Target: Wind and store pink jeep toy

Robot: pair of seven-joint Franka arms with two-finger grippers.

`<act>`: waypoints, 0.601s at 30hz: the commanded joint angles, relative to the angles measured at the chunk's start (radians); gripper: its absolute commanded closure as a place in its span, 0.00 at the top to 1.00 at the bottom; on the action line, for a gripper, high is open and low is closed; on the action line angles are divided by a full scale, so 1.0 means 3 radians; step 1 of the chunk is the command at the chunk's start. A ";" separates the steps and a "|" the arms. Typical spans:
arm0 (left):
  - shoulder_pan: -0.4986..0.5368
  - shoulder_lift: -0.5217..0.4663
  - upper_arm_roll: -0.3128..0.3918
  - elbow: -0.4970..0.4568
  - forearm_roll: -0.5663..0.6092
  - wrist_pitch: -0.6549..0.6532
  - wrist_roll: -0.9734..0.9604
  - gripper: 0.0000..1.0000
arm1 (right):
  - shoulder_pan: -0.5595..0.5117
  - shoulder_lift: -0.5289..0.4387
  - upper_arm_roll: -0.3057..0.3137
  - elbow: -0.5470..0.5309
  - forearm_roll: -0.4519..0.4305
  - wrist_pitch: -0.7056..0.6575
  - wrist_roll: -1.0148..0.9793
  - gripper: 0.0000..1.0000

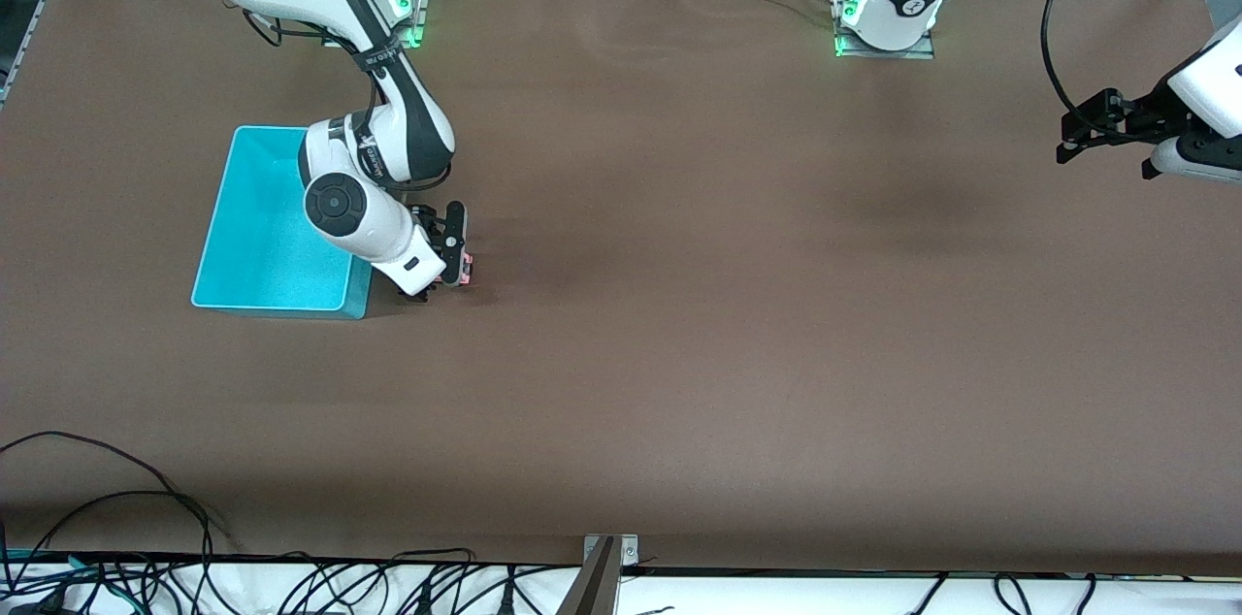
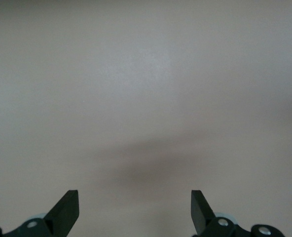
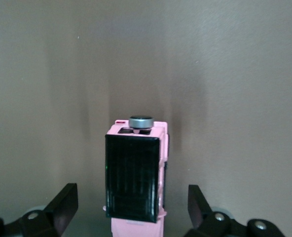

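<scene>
Right wrist view shows my right gripper spread around the light pink, black-roofed jeep toy on the brown table beside the turquoise plastic bin; storing remains. Left gripper waits, spread.

Two glossy white arms with black joint bands and round grey end caps, small black lettering on the links. Green lights and red buttons at both bases along the bench's top edge. Black cable looping off the left arm. Black fingers wedge-shaped, on black mounts with silver screws.
</scene>
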 commanded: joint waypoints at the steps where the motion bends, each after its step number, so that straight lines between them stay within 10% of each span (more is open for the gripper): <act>1: 0.0006 0.0092 -0.0032 0.0177 0.0036 -0.0052 -0.0061 1.00 | 0.0015 0.0027 -0.0001 -0.0054 0.0040 0.0132 -0.0071 0.66; 7: 0.0016 0.0103 -0.0032 0.0233 0.0031 -0.0062 -0.0046 1.00 | 0.0020 -0.0003 0.0004 -0.0039 0.0040 0.0102 -0.0071 0.41; 18: 0.0031 0.0164 -0.0032 0.0299 -0.0081 -0.0057 -0.0025 1.00 | 0.0020 -0.0305 0.0045 0.0074 0.0040 -0.0138 -0.0061 0.37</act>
